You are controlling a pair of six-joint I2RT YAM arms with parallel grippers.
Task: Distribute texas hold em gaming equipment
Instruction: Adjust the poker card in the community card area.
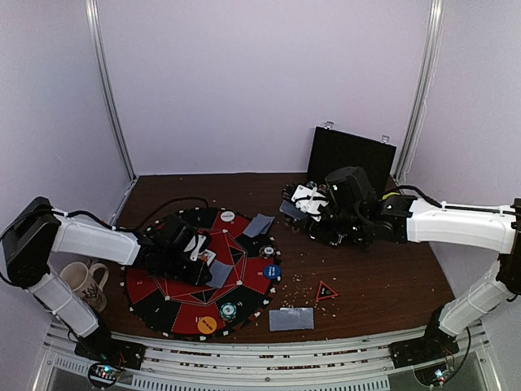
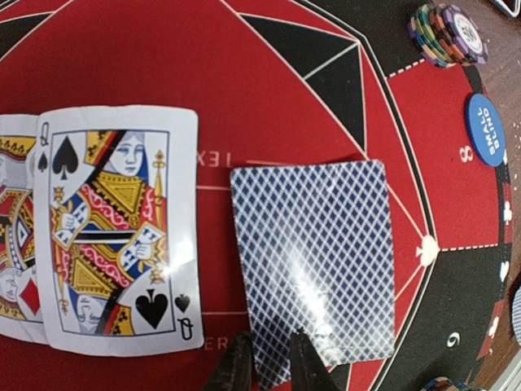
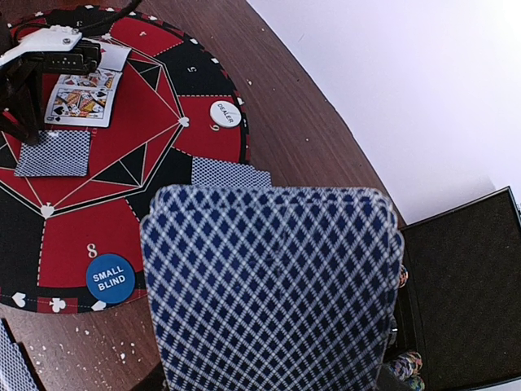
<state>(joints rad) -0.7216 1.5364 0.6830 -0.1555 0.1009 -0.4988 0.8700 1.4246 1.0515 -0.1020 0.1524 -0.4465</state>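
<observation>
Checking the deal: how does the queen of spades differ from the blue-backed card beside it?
The queen of spades lies face up; the blue-backed card lies face down. The queen overlaps another face-up card; the blue-backed card touches no other card. Both lie flat on the red mat.

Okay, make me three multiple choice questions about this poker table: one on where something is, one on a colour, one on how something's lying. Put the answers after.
1. Where on the mat is the small blind disc? A dead centre; B on a black wedge near the middle; C at the rim by the 8.
2. What colour is the dealer disc? A orange; B white; C blue.
3. How does the queen of spades lie? A face up; B face down; C propped on edge.
Answers: C, it sits on the outer red band beside the 8; B, it is white with dark lettering; A, her picture and the spade marks show.
</observation>
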